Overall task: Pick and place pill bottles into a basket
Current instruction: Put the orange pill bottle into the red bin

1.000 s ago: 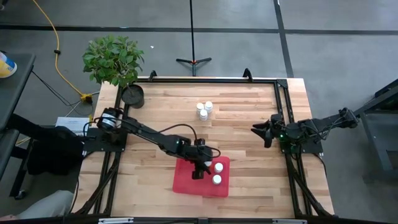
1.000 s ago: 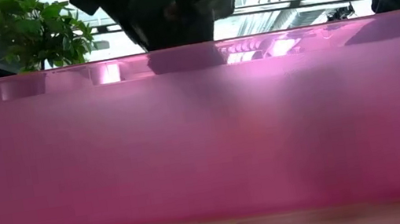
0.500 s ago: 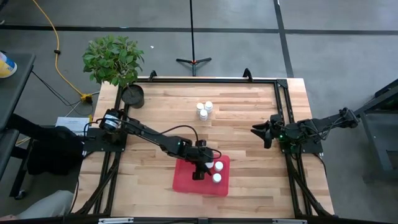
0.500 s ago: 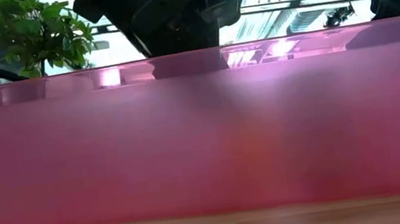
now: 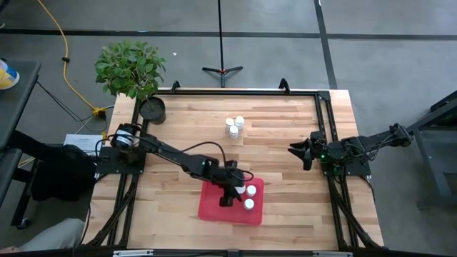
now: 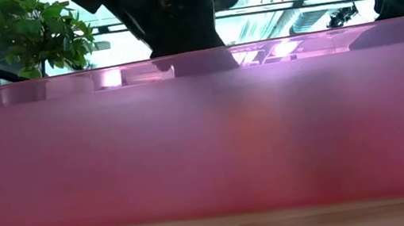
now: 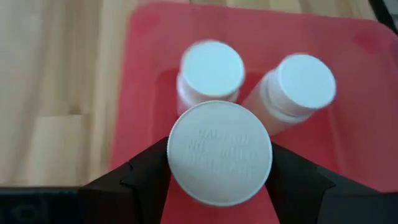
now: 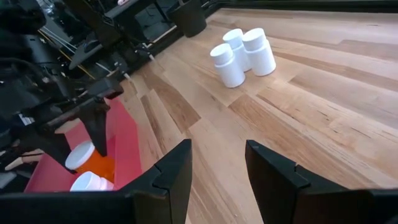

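Note:
The red tray (image 5: 214, 208) lies near the table's front edge, and its wall (image 6: 204, 129) fills the low view. Two white-capped pill bottles (image 5: 250, 197) stand inside it; they also show in the left wrist view (image 7: 211, 68) (image 7: 303, 84). My left gripper (image 5: 228, 195) is over the tray's middle, part open around a third bottle (image 7: 220, 152). Three more white bottles (image 5: 234, 126) stand together on the wood toward the far edge. My right gripper (image 5: 305, 153) is open and empty at the table's right side. My left gripper has the bottle between its two fingers (image 7: 146, 177), one on each opposite side just below the white cap (image 7: 220, 152). The fingers point down from above. The bottle is upright inside the tray. The cap hides whether its base rests on the tray floor.
A dark round plant pot (image 5: 152, 109) stands at the far left corner with a leafy plant (image 5: 128, 68) behind it. A black frame (image 5: 235, 91) runs along the table's edges. Bare wood lies between the tray and the three bottles.
My left gripper, still around the bottle, has stayed over the tray. In the low view the tray has slid slightly, so its left end now shows.

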Robot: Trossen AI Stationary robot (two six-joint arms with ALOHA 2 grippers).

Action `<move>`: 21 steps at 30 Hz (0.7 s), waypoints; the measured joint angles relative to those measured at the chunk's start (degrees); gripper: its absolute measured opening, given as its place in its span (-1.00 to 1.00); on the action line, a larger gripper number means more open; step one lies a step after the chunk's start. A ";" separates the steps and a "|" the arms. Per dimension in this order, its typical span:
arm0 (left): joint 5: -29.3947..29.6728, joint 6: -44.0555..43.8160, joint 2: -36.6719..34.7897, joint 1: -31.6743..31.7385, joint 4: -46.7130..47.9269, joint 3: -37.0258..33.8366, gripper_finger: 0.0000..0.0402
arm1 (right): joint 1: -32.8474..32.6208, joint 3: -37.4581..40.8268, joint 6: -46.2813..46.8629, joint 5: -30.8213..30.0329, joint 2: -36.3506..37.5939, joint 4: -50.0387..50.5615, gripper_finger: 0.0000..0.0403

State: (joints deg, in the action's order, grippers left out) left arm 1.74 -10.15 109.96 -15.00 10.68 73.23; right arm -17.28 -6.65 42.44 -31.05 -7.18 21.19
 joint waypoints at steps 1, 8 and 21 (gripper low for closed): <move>0.58 0.60 -0.29 0.02 0.19 0.00 0.34 | 0.00 0.02 0.00 0.00 0.00 0.00 -0.30; 1.85 1.35 -0.53 0.03 0.17 0.00 0.34 | 0.00 0.02 -0.44 -0.02 0.00 0.00 -0.30; 1.90 1.33 -0.53 0.02 0.19 0.00 0.34 | 0.00 0.02 -0.46 -0.02 0.00 0.00 -0.30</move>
State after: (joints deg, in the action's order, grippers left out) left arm 3.64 -8.82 109.43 -14.98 10.87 73.23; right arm -17.28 -6.63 41.98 -31.07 -7.18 21.19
